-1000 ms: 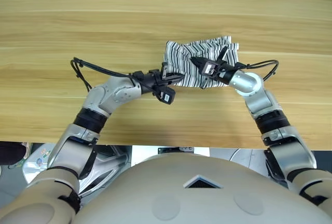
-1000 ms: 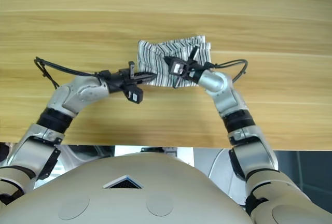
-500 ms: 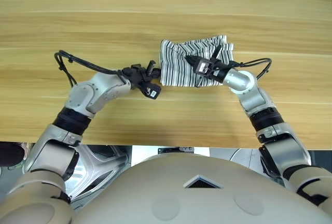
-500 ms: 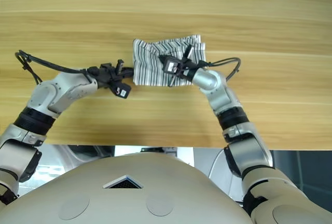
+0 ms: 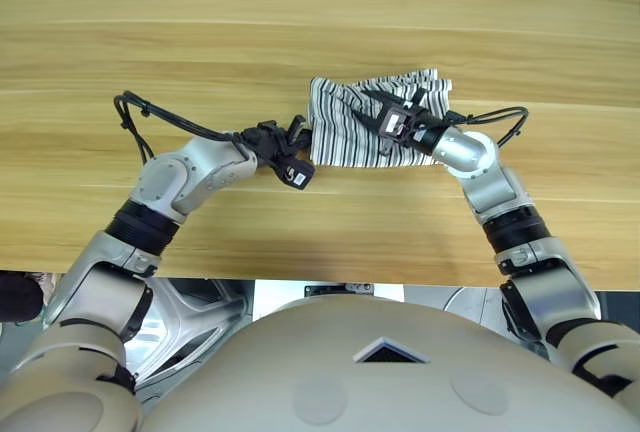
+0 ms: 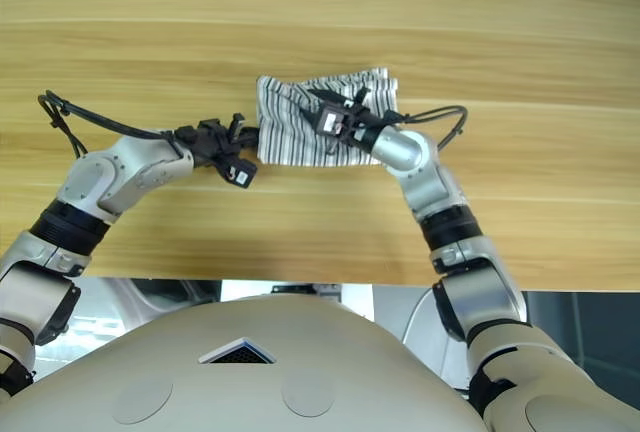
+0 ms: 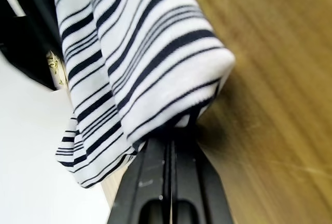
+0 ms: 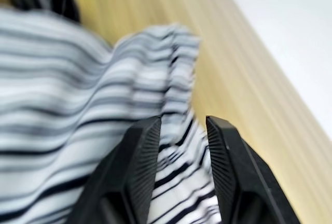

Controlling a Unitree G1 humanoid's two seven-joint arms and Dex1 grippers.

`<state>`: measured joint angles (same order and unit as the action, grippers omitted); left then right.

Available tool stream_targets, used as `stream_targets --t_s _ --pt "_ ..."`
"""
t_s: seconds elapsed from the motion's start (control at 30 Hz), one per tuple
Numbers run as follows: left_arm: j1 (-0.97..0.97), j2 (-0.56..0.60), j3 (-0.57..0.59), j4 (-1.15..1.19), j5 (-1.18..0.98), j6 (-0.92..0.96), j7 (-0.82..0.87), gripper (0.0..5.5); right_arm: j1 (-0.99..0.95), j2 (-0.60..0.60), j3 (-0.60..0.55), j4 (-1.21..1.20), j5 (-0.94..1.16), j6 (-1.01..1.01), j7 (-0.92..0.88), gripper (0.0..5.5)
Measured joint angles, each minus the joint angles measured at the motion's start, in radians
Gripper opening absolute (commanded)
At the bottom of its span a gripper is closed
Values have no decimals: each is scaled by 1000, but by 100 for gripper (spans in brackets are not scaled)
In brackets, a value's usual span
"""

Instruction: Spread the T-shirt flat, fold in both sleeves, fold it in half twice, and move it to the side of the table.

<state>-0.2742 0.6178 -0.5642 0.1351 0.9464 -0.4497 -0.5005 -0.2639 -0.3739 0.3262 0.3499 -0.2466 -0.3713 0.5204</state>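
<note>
Shut at the T-shirt (image 5: pixel 342 142) edge on the table (image 5: pixel 300 12) is the left hand (image 7: pixel 171 136); right hand (image 8: pixel 182 123) narrowly parted.

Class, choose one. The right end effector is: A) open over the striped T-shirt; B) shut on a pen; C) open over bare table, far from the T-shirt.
A: the right end effector has its fingers apart, the striped T-shirt showing through the gap.

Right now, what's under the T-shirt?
Wooden table lies beneath the T-shirt; the left gripper tips sit under its edge fold. Whatever lies between the folded layers is covered.
</note>
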Motion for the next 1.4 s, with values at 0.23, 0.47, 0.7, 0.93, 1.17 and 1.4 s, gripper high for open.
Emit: stream_targets --t_s 0.23,0.47,0.7,0.93,1.17,1.4 --pt "-7 -5 -10 18 0 7 18 0 8 -10 -41 -99 54 -13 4 103" --pt "-23 -17 -15 43 0 17 43 0 29 -51 9 -78 -11 -20 37 3" --pt "-30 -20 -20 56 0 18 62 0 31 -69 26 -39 -17 -24 48 3" --pt "-37 -27 -21 73 0 19 82 0 12 -69 38 73 -33 -34 47 3" --pt "-43 -36 -33 85 8 27 97 0 -94 -58 44 259 -33 -70 69 3" --pt "-51 -54 -45 92 8 46 113 0 -296 35 -171 640 147 132 -67 3"
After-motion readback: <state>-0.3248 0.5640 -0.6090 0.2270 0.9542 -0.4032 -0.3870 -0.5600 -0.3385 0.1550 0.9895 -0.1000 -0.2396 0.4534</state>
